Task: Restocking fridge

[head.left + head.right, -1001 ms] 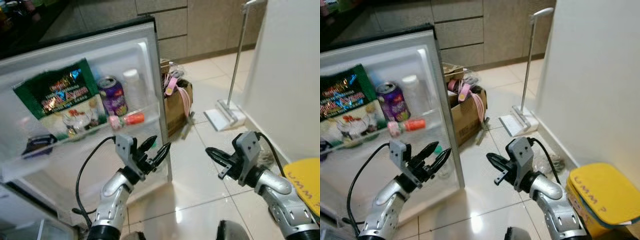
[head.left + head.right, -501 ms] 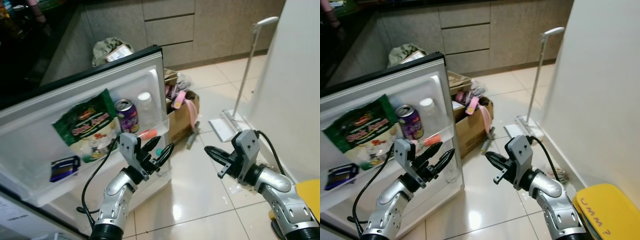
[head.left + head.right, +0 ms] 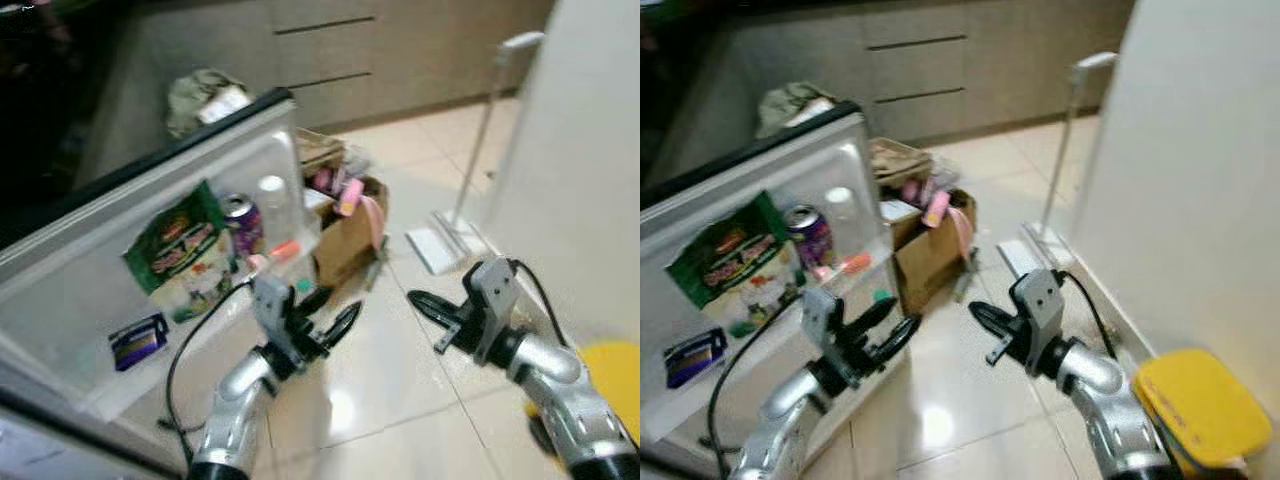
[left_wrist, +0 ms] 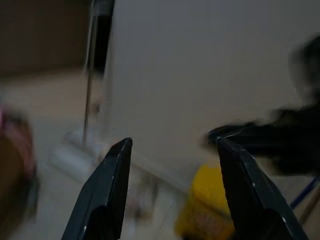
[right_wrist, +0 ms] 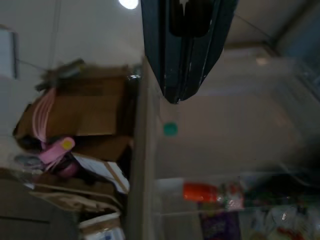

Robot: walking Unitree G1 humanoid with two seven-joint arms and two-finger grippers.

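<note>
Fridge door (image 3: 90,270) open, shelf partly stocked. Left tool (image 3: 328,310) spread wide, empty. Right tool (image 3: 420,300) closed, holding nothing; restocking unfinished.

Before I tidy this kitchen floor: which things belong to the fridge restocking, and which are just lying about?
Restocking:
fridge door
green snack bag
purple can
clear bottle
small orange-capped bottle
blue packet

Lying about:
cardboard box
floor mop
yellow bin

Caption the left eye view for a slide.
Open left end effector and shut right end effector raised beside an open white fridge door holding a green snack bag and purple can.
</note>
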